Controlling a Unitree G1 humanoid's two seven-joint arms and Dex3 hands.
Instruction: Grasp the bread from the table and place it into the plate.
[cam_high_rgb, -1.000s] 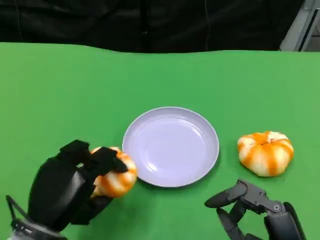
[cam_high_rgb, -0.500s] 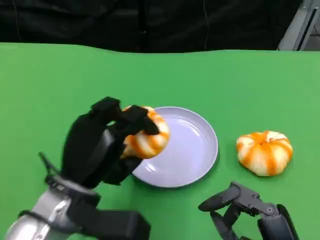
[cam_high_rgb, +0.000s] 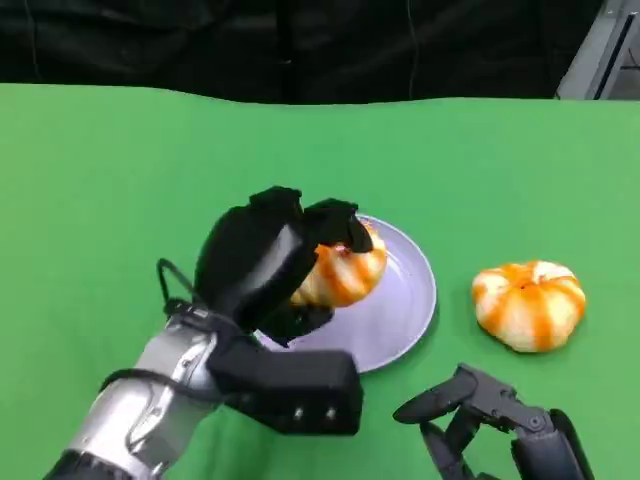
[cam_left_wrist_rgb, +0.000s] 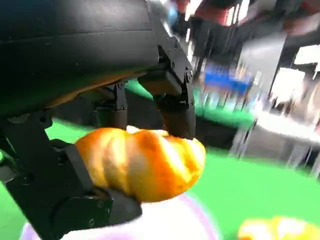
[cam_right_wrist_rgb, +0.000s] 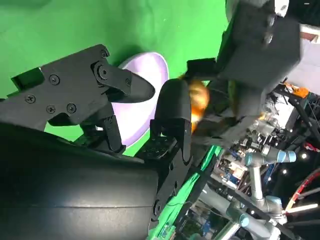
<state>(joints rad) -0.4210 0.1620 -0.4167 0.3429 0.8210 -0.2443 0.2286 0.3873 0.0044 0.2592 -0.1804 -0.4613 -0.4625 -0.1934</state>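
My left hand (cam_high_rgb: 268, 262) grips an orange-and-white striped bread roll (cam_high_rgb: 343, 273) and holds it in the air over the left half of the lilac plate (cam_high_rgb: 405, 300). The left wrist view shows the same bread roll (cam_left_wrist_rgb: 142, 162) clamped between black fingers (cam_left_wrist_rgb: 172, 102), with the plate (cam_left_wrist_rgb: 165, 220) just below. A second striped bread roll (cam_high_rgb: 528, 303) lies on the green table to the right of the plate. My right hand (cam_high_rgb: 480, 425) sits low at the table's near edge, fingers apart and holding nothing. In the right wrist view the right hand's fingers (cam_right_wrist_rgb: 120, 85) are spread, with the plate (cam_right_wrist_rgb: 142, 95) beyond.
A green table (cam_high_rgb: 120, 180) surrounds the plate, with bare cloth to the left and behind it. A black backdrop (cam_high_rgb: 300, 45) runs along the far edge. The second bread roll (cam_left_wrist_rgb: 277, 230) shows at the corner of the left wrist view.
My left hand has lifted the bread roll from the table left of the plate and carried it up and rightward over the plate. The right hand has barely shifted.
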